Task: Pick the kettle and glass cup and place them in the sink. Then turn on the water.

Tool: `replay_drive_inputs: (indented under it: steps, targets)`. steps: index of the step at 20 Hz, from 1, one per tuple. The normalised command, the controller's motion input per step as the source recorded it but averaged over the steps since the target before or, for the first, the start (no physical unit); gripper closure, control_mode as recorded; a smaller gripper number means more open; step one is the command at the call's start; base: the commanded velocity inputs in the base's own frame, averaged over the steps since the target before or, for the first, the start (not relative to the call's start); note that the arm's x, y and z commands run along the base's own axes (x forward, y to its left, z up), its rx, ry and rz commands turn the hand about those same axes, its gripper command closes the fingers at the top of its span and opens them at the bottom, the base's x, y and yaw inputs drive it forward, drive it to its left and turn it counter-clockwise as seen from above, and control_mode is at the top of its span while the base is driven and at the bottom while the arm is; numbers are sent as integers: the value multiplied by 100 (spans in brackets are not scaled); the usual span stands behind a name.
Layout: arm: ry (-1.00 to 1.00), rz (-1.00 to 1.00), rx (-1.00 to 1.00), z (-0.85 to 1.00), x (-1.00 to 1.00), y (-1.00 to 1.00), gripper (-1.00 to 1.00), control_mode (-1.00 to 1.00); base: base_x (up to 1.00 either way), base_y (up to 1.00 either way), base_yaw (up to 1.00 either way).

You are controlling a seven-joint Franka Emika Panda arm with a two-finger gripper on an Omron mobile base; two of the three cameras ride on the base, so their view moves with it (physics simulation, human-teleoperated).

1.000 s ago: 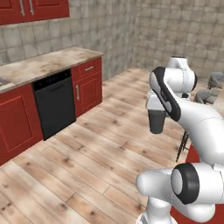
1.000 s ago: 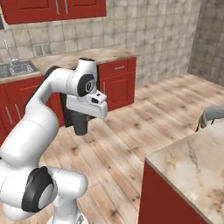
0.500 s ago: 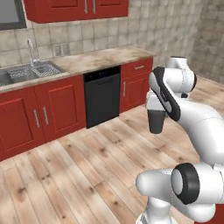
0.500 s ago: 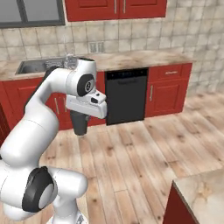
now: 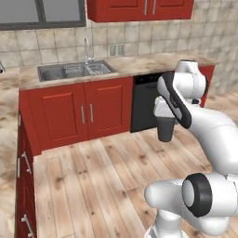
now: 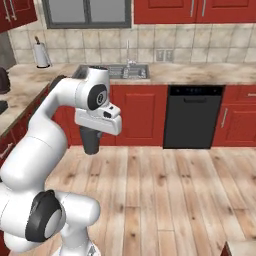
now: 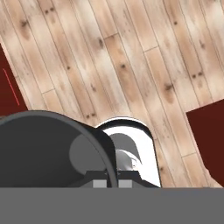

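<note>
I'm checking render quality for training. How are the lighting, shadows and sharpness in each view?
Left base view: even, flat light, soft edges around the sink. Right base view: same flat light, no glare on the counter. Hand view: the cup looms large at the bottom, the floor planks look slanted.

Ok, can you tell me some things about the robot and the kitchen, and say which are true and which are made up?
1. The hand holds the dark cup. True.
2. The cup sits in the sink. False: it hangs in the air above the wooden floor.
3. Water runs from the faucet. False: no stream shows.
4. A black dishwasher stands between red cabinets. True.
5. The hand is open. False: it is shut on the cup.
</note>
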Motion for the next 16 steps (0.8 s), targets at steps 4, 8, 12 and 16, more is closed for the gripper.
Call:
replay_drive_inputs:
  steps: [4,8,12,16]
  targets:
    - [0,0,0,0,0,0,100,100,22,28,39]
    - [0,0,0,0,0,0,100,100,44,25,24]
    - [0,0,0,0,0,0,100,100,64,27,13]
    - [0,0,0,0,0,0,100,100,79,22,5]
